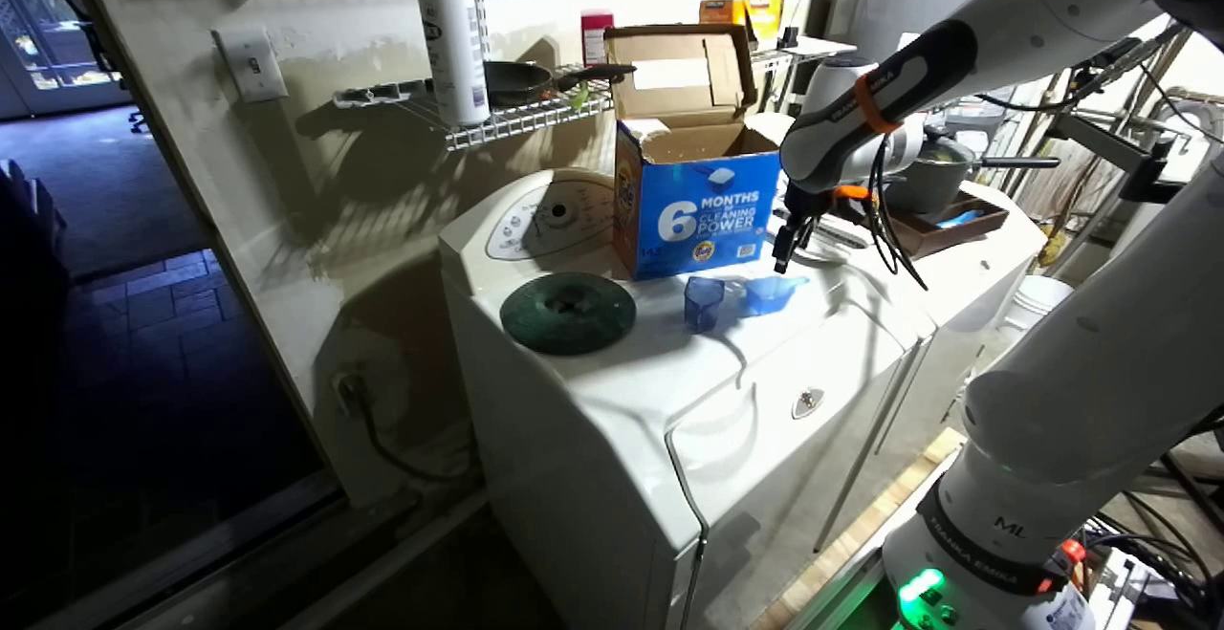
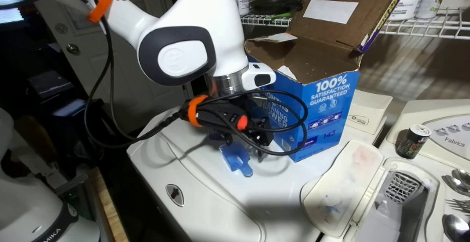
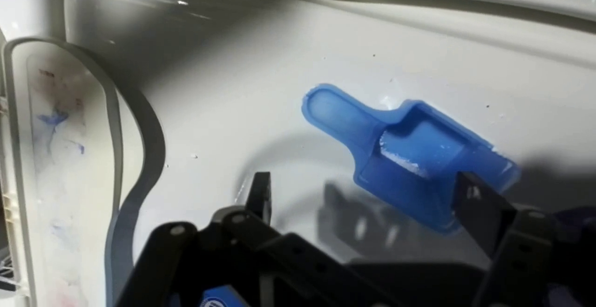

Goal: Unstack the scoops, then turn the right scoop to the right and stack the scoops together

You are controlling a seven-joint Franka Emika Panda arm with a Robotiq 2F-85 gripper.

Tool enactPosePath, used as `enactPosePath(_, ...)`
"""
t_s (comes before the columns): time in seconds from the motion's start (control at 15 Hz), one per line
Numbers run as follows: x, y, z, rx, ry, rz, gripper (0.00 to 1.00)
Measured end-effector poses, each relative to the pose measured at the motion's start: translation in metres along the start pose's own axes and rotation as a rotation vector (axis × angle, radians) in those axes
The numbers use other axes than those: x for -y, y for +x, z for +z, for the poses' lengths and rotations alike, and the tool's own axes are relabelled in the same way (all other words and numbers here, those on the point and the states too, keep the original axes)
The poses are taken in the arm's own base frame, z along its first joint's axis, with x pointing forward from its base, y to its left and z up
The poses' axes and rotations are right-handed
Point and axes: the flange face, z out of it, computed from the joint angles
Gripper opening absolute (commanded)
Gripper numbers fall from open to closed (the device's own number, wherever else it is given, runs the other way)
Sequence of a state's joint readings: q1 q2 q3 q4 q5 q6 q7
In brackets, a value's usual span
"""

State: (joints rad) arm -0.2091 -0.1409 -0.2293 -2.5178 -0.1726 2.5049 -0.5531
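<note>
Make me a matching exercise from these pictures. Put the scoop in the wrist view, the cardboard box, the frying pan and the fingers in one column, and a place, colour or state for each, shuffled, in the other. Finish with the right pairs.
Things
1. scoop in the wrist view
2. cardboard box
3. frying pan
4. fingers

Places, colours, states
A. spread apart
B. translucent blue
C. on the wire shelf
D. lid raised

Right pairs: 1-B; 2-D; 3-C; 4-A
</note>
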Motion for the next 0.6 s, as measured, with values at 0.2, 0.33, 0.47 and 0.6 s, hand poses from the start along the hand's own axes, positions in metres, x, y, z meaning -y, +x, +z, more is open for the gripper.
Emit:
enactPosePath(0.2, 0.003, 0.001, 0.009, -0.028, 0.06, -0.063, 1.0)
enactPosePath(0.33, 0.005, 0.001, 0.015, -0.044, 0.096, -0.095, 1.0)
enactPosePath(0.47, 0.006, 0.001, 0.02, -0.051, 0.117, -0.123, 1.0)
enactPosePath(0.6, 0.006, 0.001, 0.024, -0.054, 0.131, -0.145, 0.96)
